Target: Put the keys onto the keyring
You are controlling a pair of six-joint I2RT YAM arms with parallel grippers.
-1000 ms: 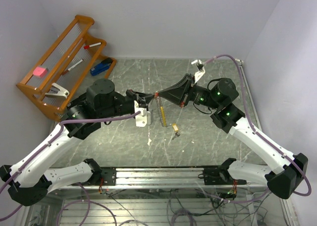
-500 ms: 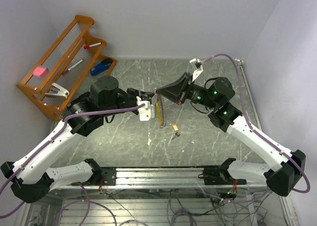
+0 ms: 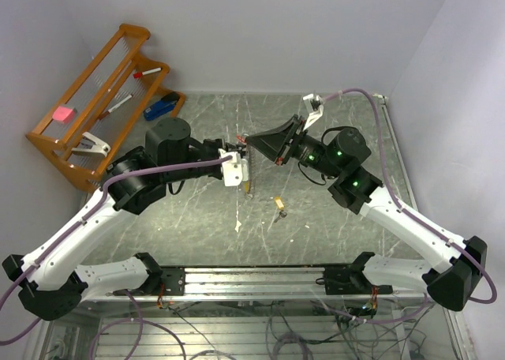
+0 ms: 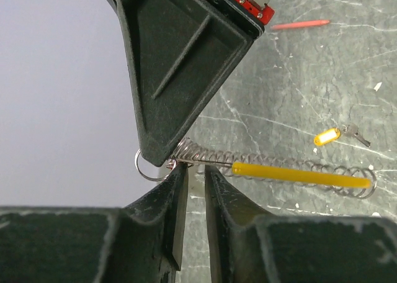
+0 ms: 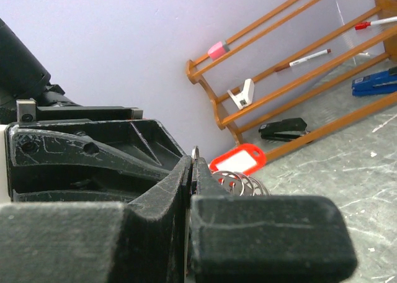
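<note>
1. Your right gripper [image 3: 248, 143] has its jaws clamped together on the end loop of the keyring [image 4: 273, 170]. It holds the ring up off the surface [image 3: 339, 234] near the middle, and the ring's yellow tag [image 3: 248, 178] trails toward 6 o'clock in the overhead view.
2. Your left gripper [image 4: 194, 171] is nose to nose with the right one. Its jaws are a narrow slit apart, with the tips at the ring's end and nothing clearly pinched between them.
3. The red-headed key [image 5: 239, 159] shows just past the right fingertips, beside the ring. I can't tell whether it is threaded on.
4. The yellow key [image 3: 278, 204] lies on the surface at 5 o'clock from the ring, so I'd judge the job half done at best.
5. To do this well, hold the right clamp firm so the ring doesn't swing.
6. Open the left jaws wide before backing off, so a tip doesn't drag the ring.
7. Then take the yellow key by its head and leave its hole free for threading.
</note>
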